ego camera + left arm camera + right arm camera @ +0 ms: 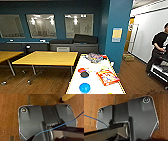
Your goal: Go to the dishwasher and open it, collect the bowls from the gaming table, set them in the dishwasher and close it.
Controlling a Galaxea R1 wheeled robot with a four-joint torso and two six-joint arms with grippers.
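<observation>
The robot faces the gaming table [96,83], a long white counter that runs away from the camera toward a teal pillar [117,32]. All three bowls sit on it, none collected: the blue bowl [84,87] nearest the camera, and farther along the black bowl [84,74] just beside the orange-red bowl [81,70], the two touching or nearly so. A red board-game box [107,77] lies to the right of the bowls, and a heap of colourful game packs [94,57] sits at the counter's far end. Yellow-topped tables [47,58] stand to the left on the brown wood-look floor [50,82], and a person [158,50] stands at the right edge of the head view beside a dark rig.

Judged from this, the collecting step has yet to begin, and loading and closing the dishwasher remain to be done. Whether the dishwasher has been opened cannot be told from here.

Both wrist views look down over the robot's own dark plate at the floor, with a thin blue cable crossing each; the left wrist view also catches a yellow table edge [66,97]. The fingers of each claw cannot be made out, so how far either is open cannot be told, and nothing is seen held by either.
</observation>
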